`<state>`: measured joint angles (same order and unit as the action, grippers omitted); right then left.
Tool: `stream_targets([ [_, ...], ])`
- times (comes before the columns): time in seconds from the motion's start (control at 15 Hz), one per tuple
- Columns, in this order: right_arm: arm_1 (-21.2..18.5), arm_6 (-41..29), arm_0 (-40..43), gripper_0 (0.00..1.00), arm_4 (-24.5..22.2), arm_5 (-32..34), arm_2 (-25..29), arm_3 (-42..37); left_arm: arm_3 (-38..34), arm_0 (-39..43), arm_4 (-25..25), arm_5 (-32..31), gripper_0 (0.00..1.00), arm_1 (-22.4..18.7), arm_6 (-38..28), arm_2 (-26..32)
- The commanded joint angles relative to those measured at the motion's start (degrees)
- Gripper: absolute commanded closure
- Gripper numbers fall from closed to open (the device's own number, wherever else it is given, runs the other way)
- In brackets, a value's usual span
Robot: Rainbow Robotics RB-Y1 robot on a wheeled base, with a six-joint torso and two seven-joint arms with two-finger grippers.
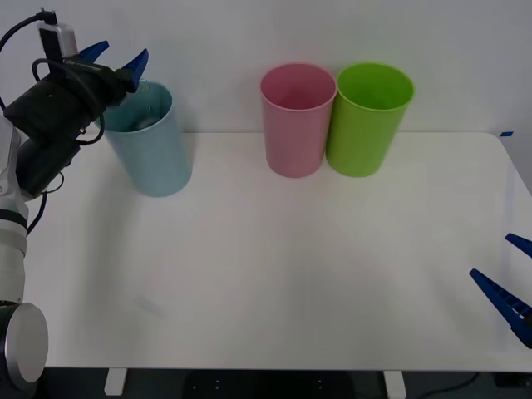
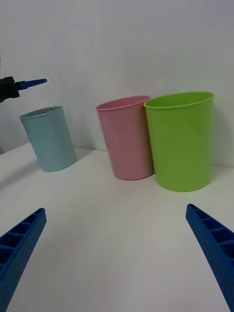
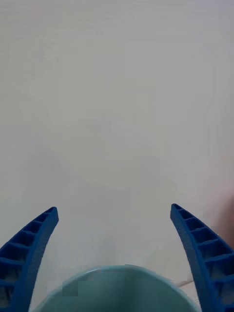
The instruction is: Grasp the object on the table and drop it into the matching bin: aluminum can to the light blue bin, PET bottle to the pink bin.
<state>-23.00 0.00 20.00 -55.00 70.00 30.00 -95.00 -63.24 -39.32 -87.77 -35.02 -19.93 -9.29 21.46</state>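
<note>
The left pincer hangs just above the rim of the light blue bin, at about 10 o'clock on the counter. Its two blue fingers are spread wide and hold nothing; they touch neither the bin nor anything else. In the left wrist view the bin's rim lies between and below the two fingers.

Inside the light blue bin, near its wall, a greyish shape is visible. It may be the aluminum can, but I cannot tell this for sure, and its long axis and direction cannot be read.

The right pincer waits raised at about 4 o'clock, near the counter's edge, also wide open and empty.

There are three bins, one of each colour. The light blue bin stands alone. The pink bin and a lime green bin stand upright at 12 o'clock, just beside each other.
</note>
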Motion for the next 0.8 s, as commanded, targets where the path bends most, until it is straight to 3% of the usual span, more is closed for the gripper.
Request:
stream_targets([
  [0.07, 0.0, 0.0, 0.0, 0.0, 0.0, 0.0, 0.0, 0.0, -0.04, 0.83, 2.16, -0.84, 0.0, -0.11, 0.5, -0.01],
  [0.33, 0.0, 0.0, 0.0, 0.0, 0.0, 0.0, 0.0, 0.0, -2.15, 3.9, 7.44, -2.43, 0.0, -1.16, 0.85, -1.07],
  [0.8, 0.0, 0.0, 0.0, 0.0, 0.0, 0.0, 0.0, 0.0, -14.63, 16.56, 14.64, -7.7, 0.0, -1.34, -0.03, 0.69],
])
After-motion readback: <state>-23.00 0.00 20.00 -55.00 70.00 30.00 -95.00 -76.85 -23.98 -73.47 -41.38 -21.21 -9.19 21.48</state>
